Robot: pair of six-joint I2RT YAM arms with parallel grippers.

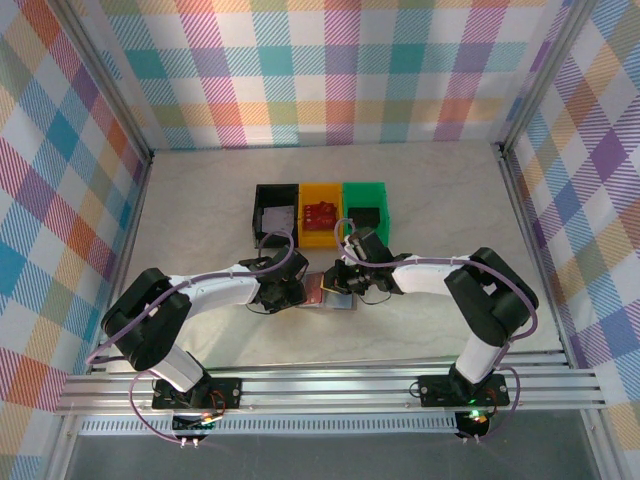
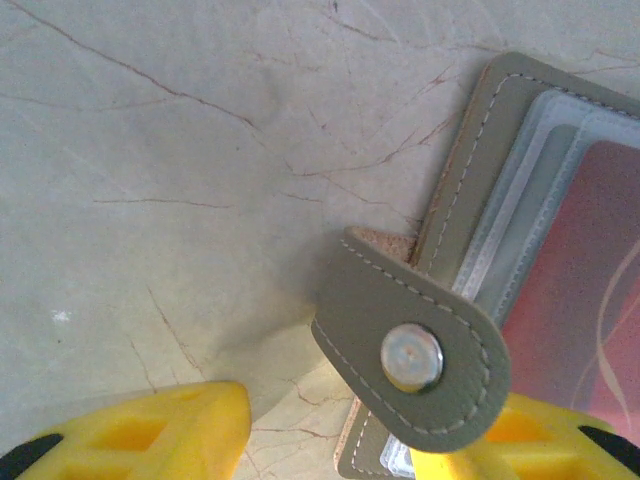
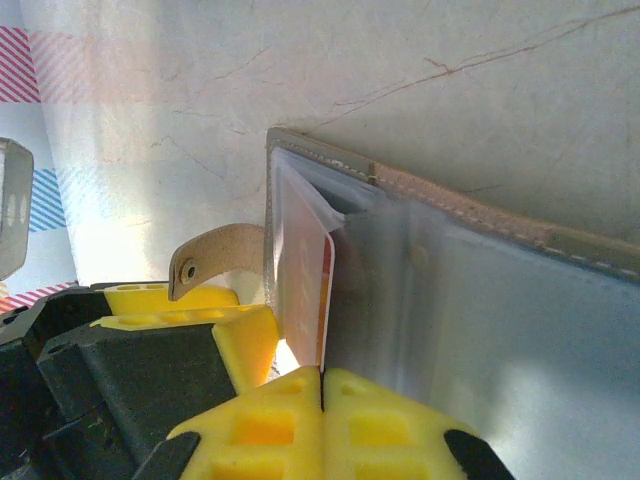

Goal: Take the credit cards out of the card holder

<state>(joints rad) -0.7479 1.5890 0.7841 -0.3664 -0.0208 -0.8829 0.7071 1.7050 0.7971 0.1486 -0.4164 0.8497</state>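
At card holder [image 2: 462,170], right end effector [image 3: 322,385] pinching red card [image 3: 303,280], left end effector [image 2: 340,430] spread.

Lab rig: plaid backdrop [image 1: 330,70], aluminium rails [image 1: 330,385].

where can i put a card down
Bare table left of the black bin and right of the green bin, plus the strip behind them. Crowded in front of them: left hand and right hand meet at the wallet, the right pinching a red card.
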